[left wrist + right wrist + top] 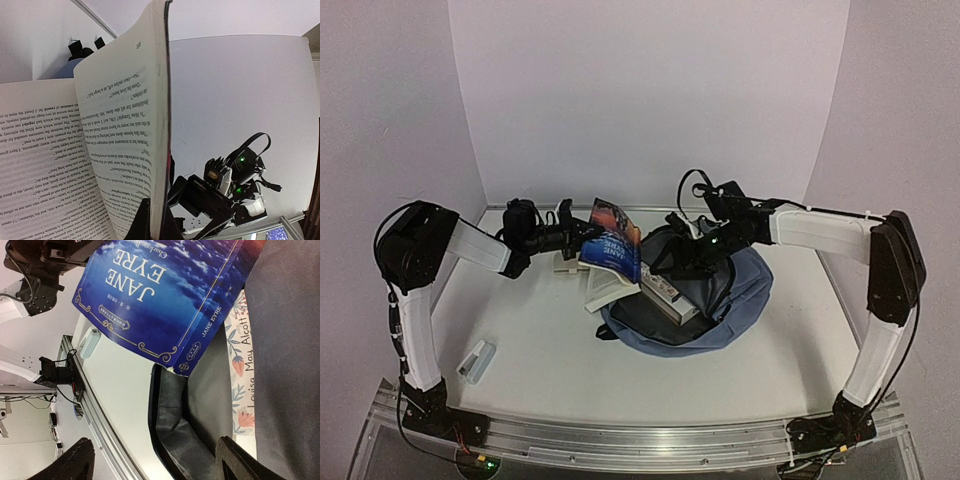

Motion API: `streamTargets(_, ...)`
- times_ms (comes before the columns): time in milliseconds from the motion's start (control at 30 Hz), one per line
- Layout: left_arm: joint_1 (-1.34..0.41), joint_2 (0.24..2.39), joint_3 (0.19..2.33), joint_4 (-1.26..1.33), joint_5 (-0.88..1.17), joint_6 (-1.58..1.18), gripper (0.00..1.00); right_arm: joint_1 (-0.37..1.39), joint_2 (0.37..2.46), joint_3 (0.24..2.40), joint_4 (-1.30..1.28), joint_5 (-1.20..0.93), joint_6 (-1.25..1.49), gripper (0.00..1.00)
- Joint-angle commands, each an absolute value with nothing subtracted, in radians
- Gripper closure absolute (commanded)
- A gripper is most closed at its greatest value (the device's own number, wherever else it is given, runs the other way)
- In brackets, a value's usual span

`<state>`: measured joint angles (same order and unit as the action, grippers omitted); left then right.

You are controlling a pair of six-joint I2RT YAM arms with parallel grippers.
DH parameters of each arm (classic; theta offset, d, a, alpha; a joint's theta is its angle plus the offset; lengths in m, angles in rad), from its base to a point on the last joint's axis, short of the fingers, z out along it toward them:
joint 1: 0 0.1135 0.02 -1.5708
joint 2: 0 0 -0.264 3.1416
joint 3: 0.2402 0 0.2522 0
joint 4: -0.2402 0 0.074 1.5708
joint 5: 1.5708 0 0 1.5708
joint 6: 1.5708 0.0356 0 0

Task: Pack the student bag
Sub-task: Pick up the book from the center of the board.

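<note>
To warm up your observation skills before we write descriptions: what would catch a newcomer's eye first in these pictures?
First, the blue Jane Eyre paperback, which the left gripper holds splayed open in the air above the middle of the table. Just right of it lies the slate-blue student bag, its mouth open. A floral-spined Louisa May Alcott book sits in the opening, and the open right gripper is at its rim.

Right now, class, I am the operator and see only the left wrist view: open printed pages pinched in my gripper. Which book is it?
Observer: The right wrist view shows its blue cover: it is the Jane Eyre book.
Operator: Is anything in the student bag yet?
Observer: Yes. A book with Louisa May Alcott on its spine lies in the open mouth of the student bag.
</note>
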<state>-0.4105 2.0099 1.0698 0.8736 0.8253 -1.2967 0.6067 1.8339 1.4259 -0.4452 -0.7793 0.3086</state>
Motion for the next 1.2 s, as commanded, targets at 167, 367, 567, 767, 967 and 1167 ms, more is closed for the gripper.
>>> streamTargets(167,-0.410,2.027,1.006,1.139,0.847,-1.400,1.00,0.664,1.970,1.553,-0.360,-0.693,0.406,0.17)
streamTargets(367,-0.396,2.070,0.974,1.234,0.851,-1.449,1.00,0.681,2.033,1.604,-0.334,-0.642,0.427,0.18)
streamTargets(567,-0.395,2.106,0.982,1.291,0.858,-1.476,1.00,0.684,2.105,1.629,-0.306,-0.656,0.463,0.24)
streamTargets(767,-0.394,2.123,0.989,1.293,0.860,-1.479,1.00,0.684,2.152,1.658,-0.262,-0.675,0.500,0.27)
streamTargets(967,-0.395,2.126,0.996,1.284,0.863,-1.480,1.00,0.686,2.191,1.685,-0.222,-0.700,0.549,0.40)
streamTargets(1167,-0.394,2.099,0.990,1.237,0.858,-1.457,0.92,0.684,2.184,1.695,-0.213,-0.716,0.576,0.70)
